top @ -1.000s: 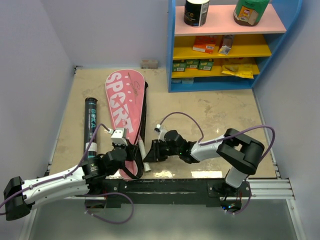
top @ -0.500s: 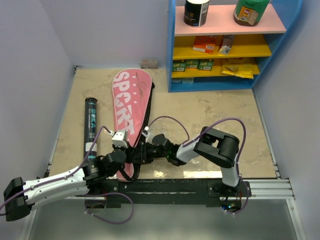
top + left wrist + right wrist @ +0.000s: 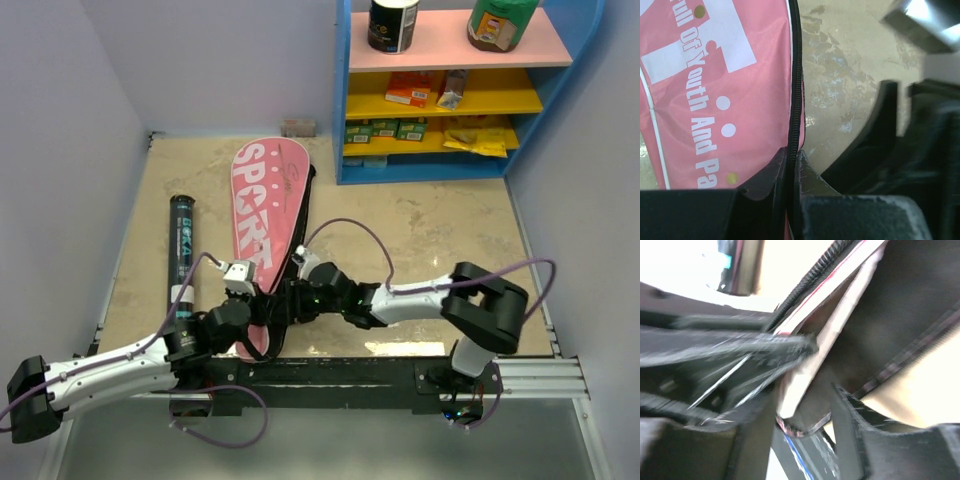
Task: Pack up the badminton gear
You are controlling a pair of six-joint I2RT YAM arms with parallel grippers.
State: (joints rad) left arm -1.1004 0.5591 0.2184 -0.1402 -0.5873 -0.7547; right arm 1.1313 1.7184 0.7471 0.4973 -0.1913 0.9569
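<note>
Two grips at the bag's (image 3: 262, 200) near end, bag running away: left fingers (image 3: 855, 220) pinch its edge; right fingers (image 3: 855, 440), unclear.

The left arm (image 3: 110, 368) stretches low along the near edge. The left end effector (image 3: 250, 308) is pinched tight on the pink bag's (image 3: 262, 205) zipper edge. The right arm (image 3: 415, 293) folds leftward, and the right end effector (image 3: 293, 300) sits just beside the left one, fingers apart; its grip is unclear.
</note>
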